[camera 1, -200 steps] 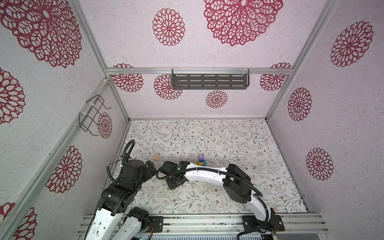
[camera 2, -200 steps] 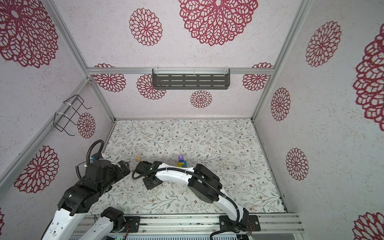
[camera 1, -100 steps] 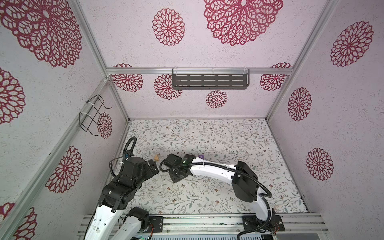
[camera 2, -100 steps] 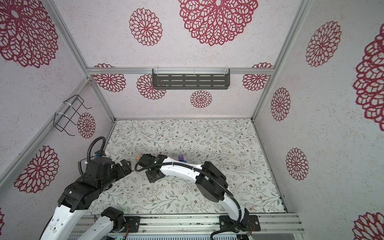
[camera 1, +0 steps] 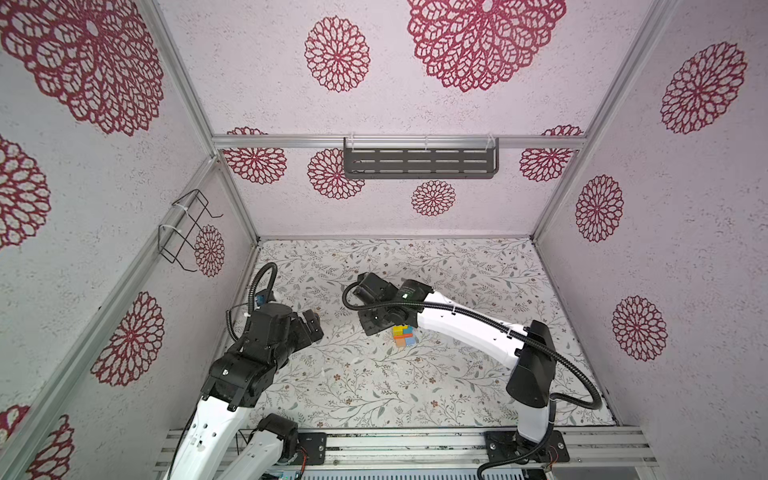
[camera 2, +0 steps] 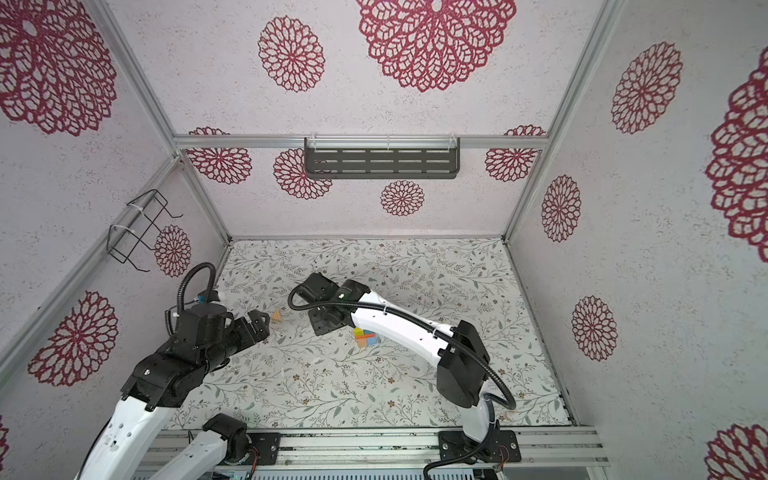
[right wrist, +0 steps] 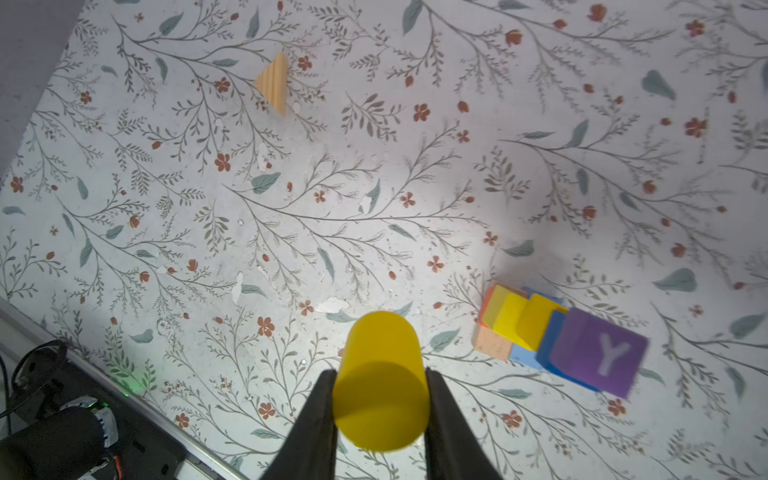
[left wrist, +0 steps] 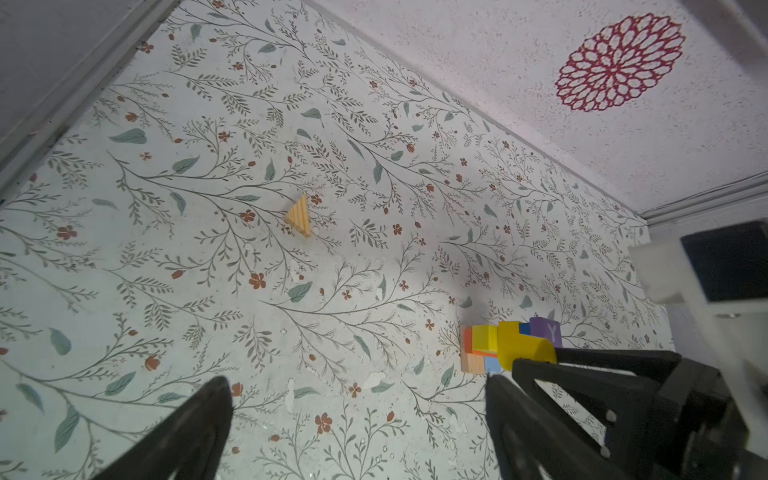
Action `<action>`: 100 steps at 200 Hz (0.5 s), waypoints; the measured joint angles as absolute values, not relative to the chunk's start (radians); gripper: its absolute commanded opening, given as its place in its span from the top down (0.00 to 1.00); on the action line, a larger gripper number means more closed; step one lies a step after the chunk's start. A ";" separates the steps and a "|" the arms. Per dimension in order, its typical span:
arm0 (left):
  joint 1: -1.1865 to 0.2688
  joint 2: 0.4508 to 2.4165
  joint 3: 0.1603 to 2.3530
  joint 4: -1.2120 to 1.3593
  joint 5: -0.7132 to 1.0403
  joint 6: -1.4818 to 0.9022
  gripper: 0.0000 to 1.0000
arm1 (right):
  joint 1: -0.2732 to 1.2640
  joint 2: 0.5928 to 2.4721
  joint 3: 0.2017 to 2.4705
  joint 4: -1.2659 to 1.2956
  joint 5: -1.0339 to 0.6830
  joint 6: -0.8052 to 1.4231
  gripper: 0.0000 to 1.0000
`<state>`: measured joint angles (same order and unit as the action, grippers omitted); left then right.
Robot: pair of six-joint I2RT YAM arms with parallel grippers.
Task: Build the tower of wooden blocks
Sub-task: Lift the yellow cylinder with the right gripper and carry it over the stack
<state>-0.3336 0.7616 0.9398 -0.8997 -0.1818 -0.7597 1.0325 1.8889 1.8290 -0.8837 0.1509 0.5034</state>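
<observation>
The wood block tower (right wrist: 521,322) is a short stack of orange, tan, yellow and blue blocks with a purple Y cube (right wrist: 598,357) on top. It shows in both top views (camera 1: 404,336) (camera 2: 366,337) beside my right arm. My right gripper (right wrist: 380,374) is shut on a yellow cylinder (right wrist: 380,353), held off the table close beside the tower. The left wrist view shows that cylinder (left wrist: 525,345) in front of the tower (left wrist: 484,345). My left gripper (left wrist: 357,415) is open and empty, left of the tower (camera 1: 313,324).
A tan triangular wedge (right wrist: 272,83) lies alone on the floral mat (camera 1: 457,270), just past my left gripper's tip (camera 2: 276,316). Enclosure walls stand on three sides, with a wire basket (camera 1: 187,228) on the left wall and a grey shelf (camera 1: 419,162) at the back.
My right arm has risen and swung back to the right with the yellow cylinder, uncovering the tower. The left arm has crept slightly forward, still open.
</observation>
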 measured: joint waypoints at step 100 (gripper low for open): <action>-0.382 0.968 0.817 -0.654 -0.101 -0.797 0.03 | 0.928 1.799 1.827 -1.017 0.173 0.453 0.77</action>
<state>-0.3824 0.9680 0.8169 -0.6544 -0.1009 -0.7975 0.9279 1.7992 1.8267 -1.0168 0.1726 0.4530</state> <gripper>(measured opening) 0.974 0.324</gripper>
